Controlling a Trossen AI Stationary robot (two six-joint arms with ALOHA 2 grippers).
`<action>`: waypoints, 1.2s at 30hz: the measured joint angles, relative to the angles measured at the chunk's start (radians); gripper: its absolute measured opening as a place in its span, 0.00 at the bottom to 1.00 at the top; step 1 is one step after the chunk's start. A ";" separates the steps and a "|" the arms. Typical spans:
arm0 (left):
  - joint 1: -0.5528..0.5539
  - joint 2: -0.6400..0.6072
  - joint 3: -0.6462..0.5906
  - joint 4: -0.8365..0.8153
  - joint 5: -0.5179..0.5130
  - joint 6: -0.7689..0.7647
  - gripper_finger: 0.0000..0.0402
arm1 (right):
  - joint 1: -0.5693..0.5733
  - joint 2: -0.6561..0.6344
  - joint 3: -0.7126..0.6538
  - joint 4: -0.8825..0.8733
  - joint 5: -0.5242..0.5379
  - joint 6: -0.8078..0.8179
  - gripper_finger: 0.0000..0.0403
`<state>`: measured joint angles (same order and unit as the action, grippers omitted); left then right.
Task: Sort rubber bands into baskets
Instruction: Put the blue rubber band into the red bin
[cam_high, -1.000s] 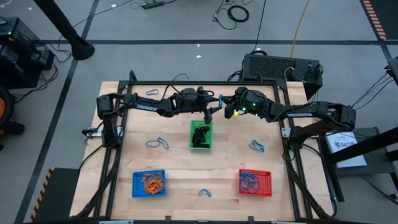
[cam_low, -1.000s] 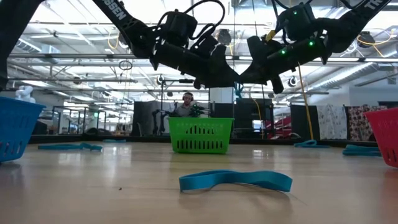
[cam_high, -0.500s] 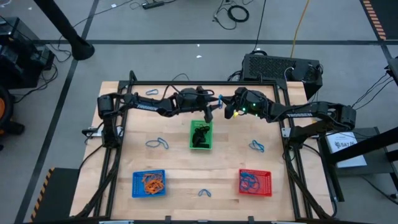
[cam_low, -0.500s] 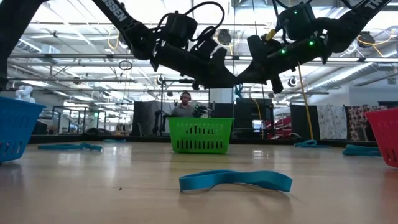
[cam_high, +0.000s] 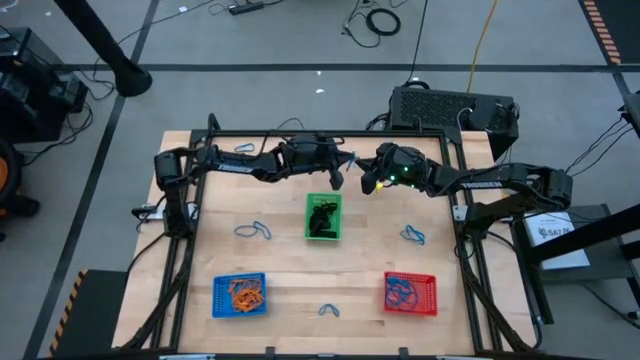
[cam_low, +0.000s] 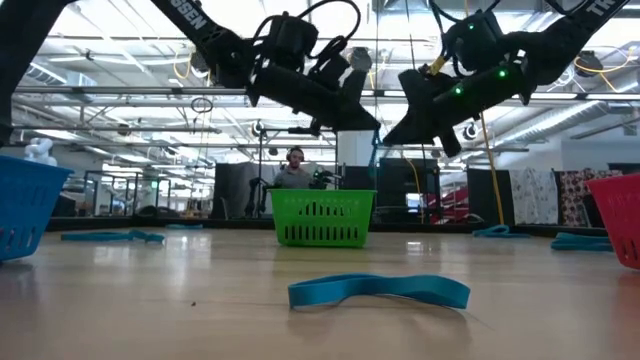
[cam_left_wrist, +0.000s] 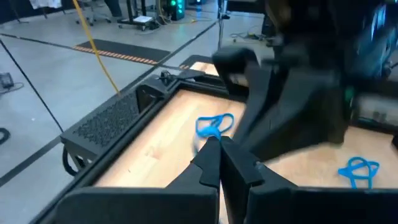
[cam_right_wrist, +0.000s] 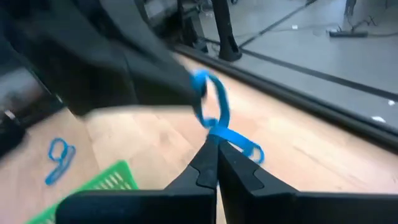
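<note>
We see the wooden table (cam_high: 280, 265) first, with its black frame (cam_high: 210, 135) round the edges, and our two arms meeting above its far edge, over the green basket (cam_high: 322, 218) that sits near the middle with dark bands in it. The blue basket (cam_high: 239, 294) stands by the near-left corner holding orange bands (cam_high: 243, 292), and the red basket (cam_high: 410, 293) by the near-right corner holding blue ones. Our right gripper (cam_right_wrist: 214, 144) has its fingers pinched together on a blue rubber band (cam_right_wrist: 214, 118), which hangs in the air above the table's far edge, its loop stretching away from the fingertips towards the left arm. Our left gripper (cam_left_wrist: 219, 144) has its fingers together too, tips close by that band, though we cannot tell that it grips anything. We judge the band light, soft and stretchy, likely to flop or spring, so best pinched across one strand. Loose blue bands lie flat by the left side (cam_high: 254, 231), the right side (cam_high: 413, 235) and the near edge (cam_high: 329, 310), the last with its long axis along that edge.
</note>
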<state>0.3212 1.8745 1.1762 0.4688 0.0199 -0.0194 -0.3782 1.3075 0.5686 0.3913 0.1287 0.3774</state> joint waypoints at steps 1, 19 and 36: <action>0.002 -0.006 0.014 -0.027 -0.009 0.000 0.01 | -0.001 0.000 0.000 -0.014 0.002 -0.002 0.00; 0.108 -0.088 0.185 -0.717 -0.286 0.025 0.00 | -0.053 0.311 0.069 0.392 0.047 0.030 0.00; 0.131 -0.082 0.129 -0.875 -0.220 0.015 0.00 | -0.054 0.491 0.377 -0.097 -0.031 0.006 0.00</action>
<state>0.4526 1.7924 1.3052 -0.4065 -0.2001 -0.0048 -0.4320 1.7989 0.9459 0.2947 0.0975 0.3834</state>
